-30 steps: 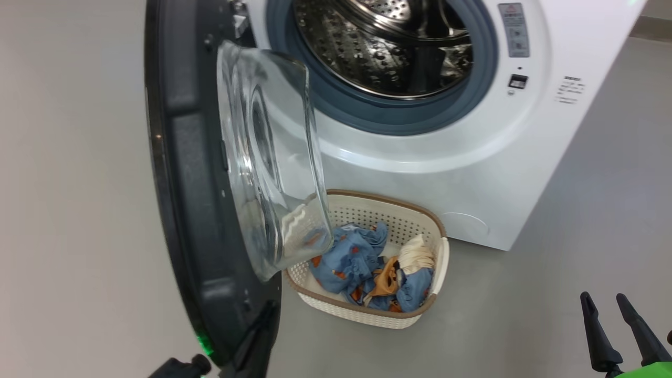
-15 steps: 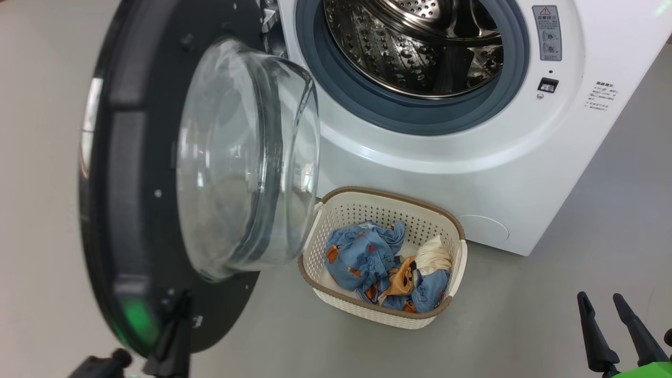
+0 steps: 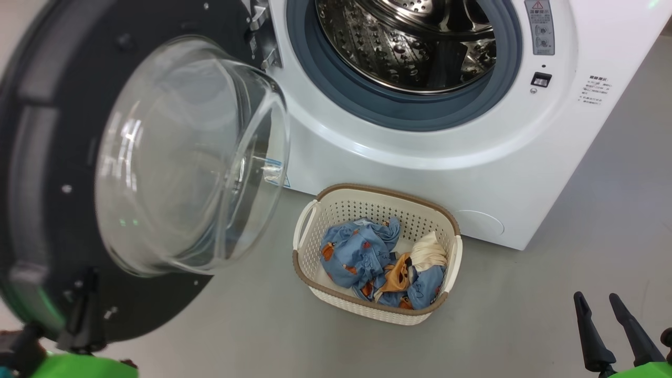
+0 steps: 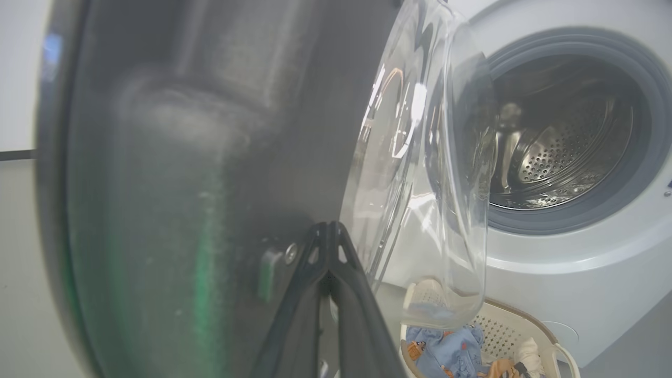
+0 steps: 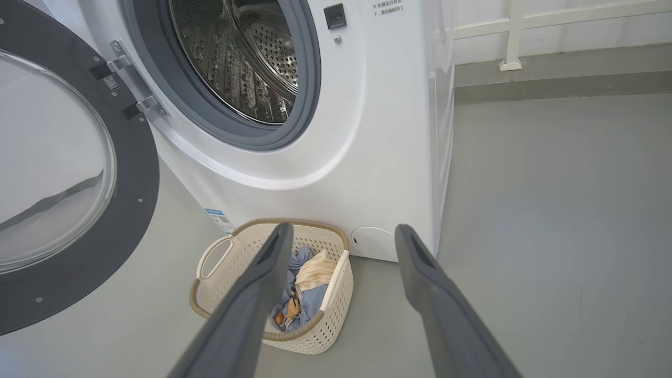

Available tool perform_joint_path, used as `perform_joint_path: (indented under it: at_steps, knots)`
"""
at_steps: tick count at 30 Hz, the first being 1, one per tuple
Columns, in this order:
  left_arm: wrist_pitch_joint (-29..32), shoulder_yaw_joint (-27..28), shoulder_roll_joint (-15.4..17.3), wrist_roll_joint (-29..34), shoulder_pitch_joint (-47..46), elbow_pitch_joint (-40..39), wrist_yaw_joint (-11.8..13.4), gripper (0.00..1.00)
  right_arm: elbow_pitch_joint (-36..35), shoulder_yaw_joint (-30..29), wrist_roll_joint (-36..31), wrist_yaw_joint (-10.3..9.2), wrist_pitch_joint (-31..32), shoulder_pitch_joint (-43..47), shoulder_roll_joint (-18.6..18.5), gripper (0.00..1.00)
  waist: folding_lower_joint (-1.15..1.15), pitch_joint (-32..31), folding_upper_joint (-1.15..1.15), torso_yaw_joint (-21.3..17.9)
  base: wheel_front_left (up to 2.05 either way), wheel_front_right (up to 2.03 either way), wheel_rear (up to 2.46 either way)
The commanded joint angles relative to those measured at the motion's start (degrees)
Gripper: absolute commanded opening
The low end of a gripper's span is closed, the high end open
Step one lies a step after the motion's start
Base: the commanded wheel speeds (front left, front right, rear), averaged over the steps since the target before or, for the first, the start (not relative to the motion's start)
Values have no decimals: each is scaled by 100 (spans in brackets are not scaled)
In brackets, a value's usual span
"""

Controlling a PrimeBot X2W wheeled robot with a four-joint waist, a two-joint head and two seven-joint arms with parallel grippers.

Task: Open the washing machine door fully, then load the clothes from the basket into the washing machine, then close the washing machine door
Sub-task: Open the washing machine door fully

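Note:
The washing machine stands with its steel drum exposed. Its door is swung wide to the left, glass bowl bulging toward me. My left gripper sits at the door's lower edge; in the left wrist view its fingertips meet, shut, with the tips against the door's black inner face. The cream basket stands on the floor before the machine, holding the blue bear-print, cream and orange clothes. My right gripper hangs open to the basket's right, clear of it, fingers spread.
Grey floor spreads around the basket and to the machine's right. A white railing runs along the wall behind the machine. A small blue label marks the machine's lower corner.
The door has swung further open to the left, and my left gripper has gone left with it. The head view has shifted. The right gripper has stayed put.

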Motion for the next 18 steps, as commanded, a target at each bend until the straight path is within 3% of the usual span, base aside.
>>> perform_joint_path:
  at_steps: [1, 18]
  knots:
    - [-38, 386, 291, 59, -354, -23, 72, 0, -154, 120, -36, 9, -69, -40, -99, 100, 0, 20, 0, -15, 0, 0, 0]
    - [-38, 1592, 899, 394, -1678, 1556, -108, 0, -188, 118, -92, 9, -69, -204, -144, 100, 0, 409, 0, -220, 0, 0, 0]
